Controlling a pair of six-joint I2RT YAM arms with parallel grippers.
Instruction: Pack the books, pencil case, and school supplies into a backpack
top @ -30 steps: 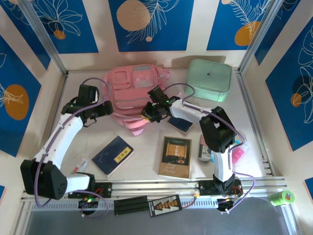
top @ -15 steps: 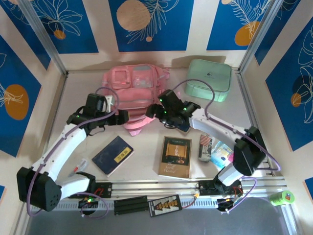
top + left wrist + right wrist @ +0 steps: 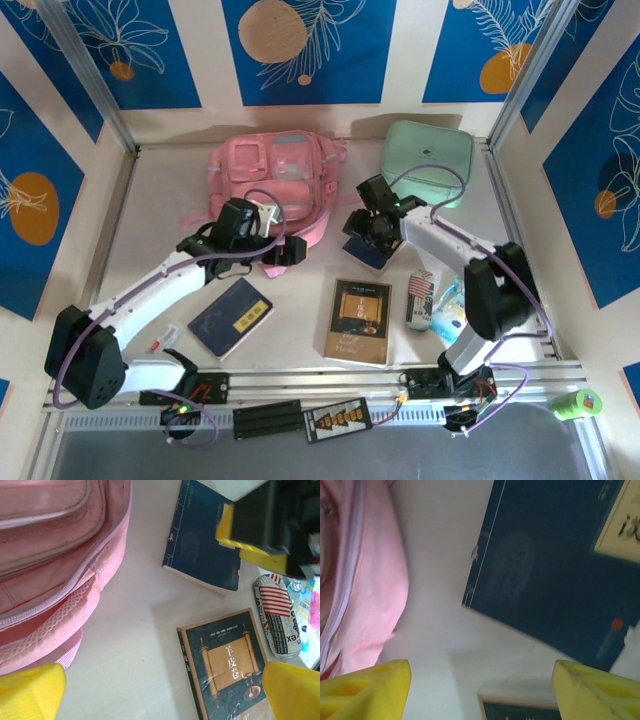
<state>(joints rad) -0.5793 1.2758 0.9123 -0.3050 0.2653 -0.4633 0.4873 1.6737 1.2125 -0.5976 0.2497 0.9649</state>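
The pink backpack [image 3: 272, 175] lies at the back of the table, its zipped edge [image 3: 55, 565] towards the arms. My left gripper [image 3: 287, 250] hovers open just off the backpack's front right corner, its yellow fingertips [image 3: 31, 690] wide apart over bare table. My right gripper [image 3: 362, 236] is open above a navy book [image 3: 374, 257], nothing between its fingers [image 3: 367, 690]. That navy book [image 3: 550, 565] lies flat beside the backpack [image 3: 365, 575]. A second navy book [image 3: 230, 316] and the brown and tan book [image 3: 358, 320] lie near the front. The striped pencil case [image 3: 420, 300] and colourful school supplies [image 3: 452, 316] lie front right.
A mint-green rounded box [image 3: 427, 162] stands at the back right. A red and white pen-like item [image 3: 165, 338] lies by the left arm's base. A green tape roll [image 3: 578, 404] sits off the table at front right. Metal posts frame the back corners.
Both grippers have come off the backpack. The left arm swung right and forward to the backpack's front corner; the right gripper opened and moved right, over the navy book. The backpack settled backwards.
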